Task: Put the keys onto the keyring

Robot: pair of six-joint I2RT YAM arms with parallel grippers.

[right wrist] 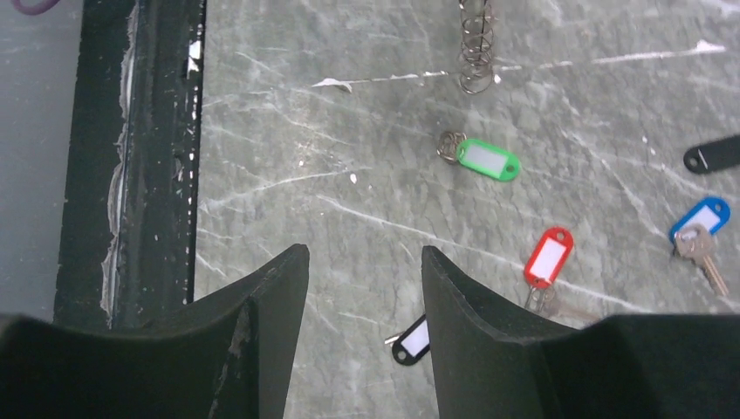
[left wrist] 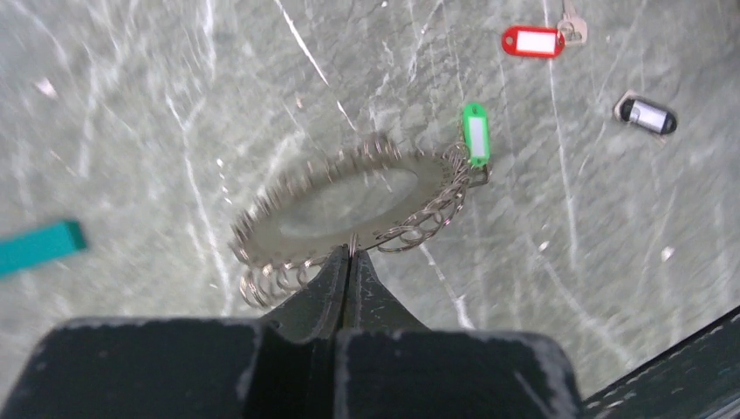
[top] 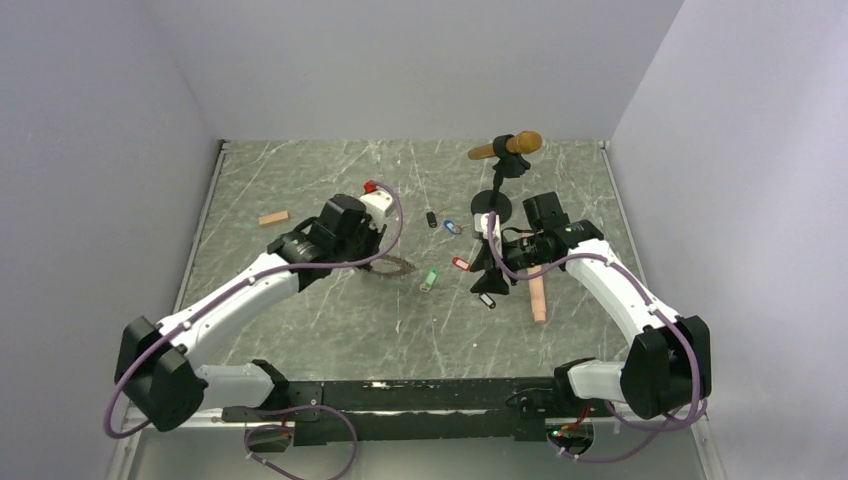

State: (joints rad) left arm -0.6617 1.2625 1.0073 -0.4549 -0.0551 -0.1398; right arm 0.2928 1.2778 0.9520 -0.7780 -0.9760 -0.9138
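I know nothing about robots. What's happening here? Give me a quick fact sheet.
left gripper: shut, pinching the keyring at its near rim
right gripper: open, empty, above the black key
loose on the table: green key, red key, blue key, second black key
keys on keyring: none visible
also there: microphone on a stand

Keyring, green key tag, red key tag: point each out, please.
keyring [left wrist: 441,199], left wrist view, coiled rim on its right side.
green key tag [left wrist: 475,133], left wrist view, middle of the tag.
red key tag [left wrist: 534,41], left wrist view, white label at its middle.
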